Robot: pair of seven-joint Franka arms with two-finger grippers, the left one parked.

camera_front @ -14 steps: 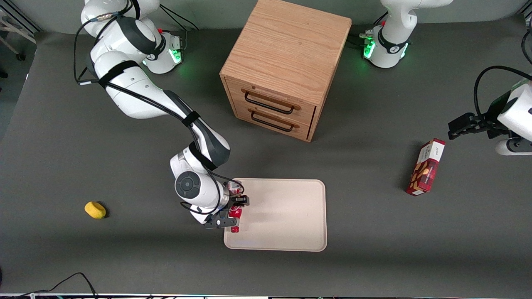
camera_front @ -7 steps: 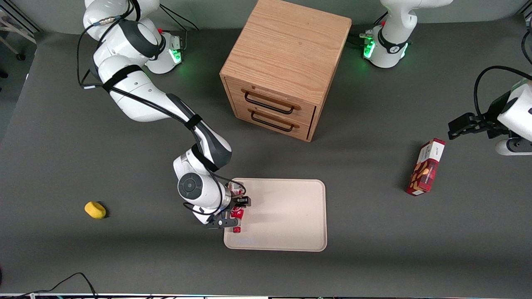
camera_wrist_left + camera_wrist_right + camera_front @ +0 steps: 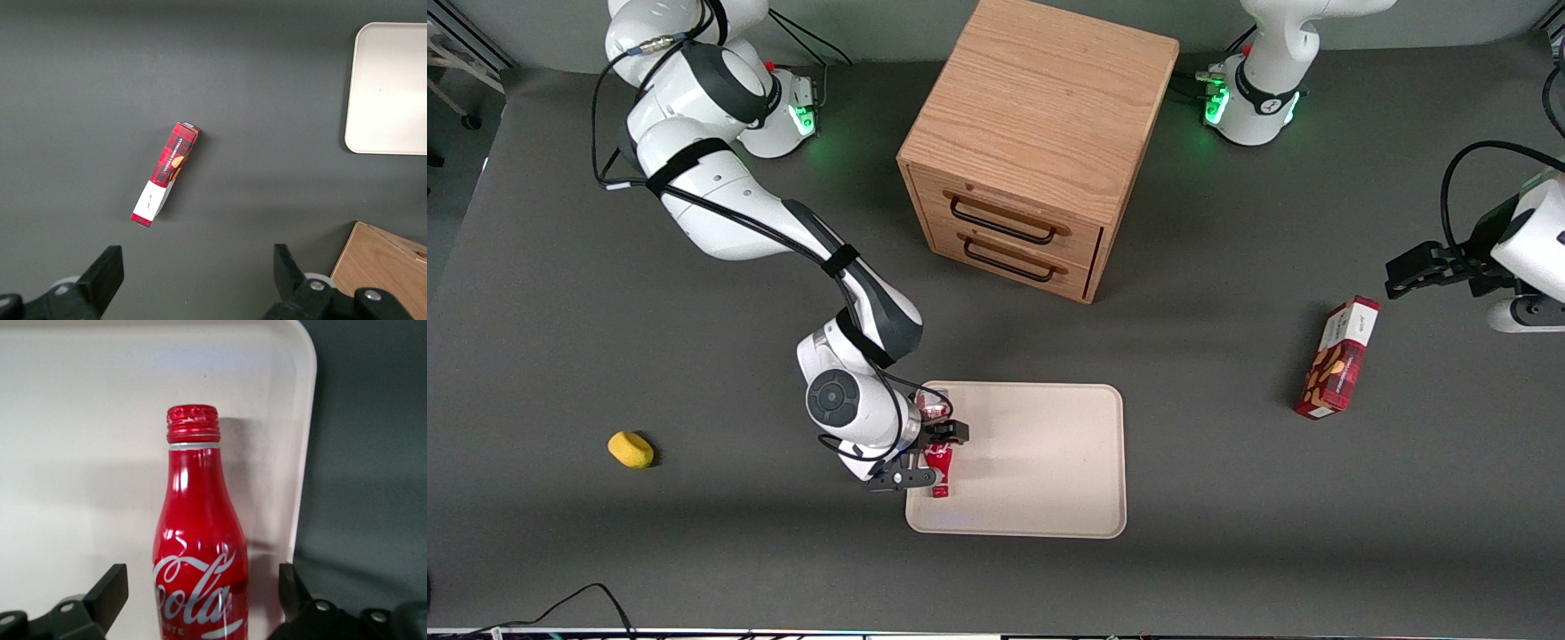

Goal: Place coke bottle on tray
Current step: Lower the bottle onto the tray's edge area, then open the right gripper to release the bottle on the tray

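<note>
The coke bottle (image 3: 938, 464), red with white script, lies on the cream-beige tray (image 3: 1040, 462), close to the tray's rim at the working arm's end. Its red cap points toward the front camera. My right gripper (image 3: 934, 457) sits over the bottle, open, with a finger on each side of it. In the right wrist view the bottle (image 3: 199, 547) lies on the tray (image 3: 80, 420) between the black fingers (image 3: 107, 590), with a gap on each side.
A wooden two-drawer cabinet (image 3: 1032, 142) stands farther from the front camera than the tray. A red-and-white snack box (image 3: 1338, 360) lies toward the parked arm's end and shows in the left wrist view (image 3: 165, 175). A yellow object (image 3: 631, 449) lies toward the working arm's end.
The gripper's fingers have spread apart and let go of the bottle. The bottle has settled onto the tray, shifting slightly toward the tray's middle.
</note>
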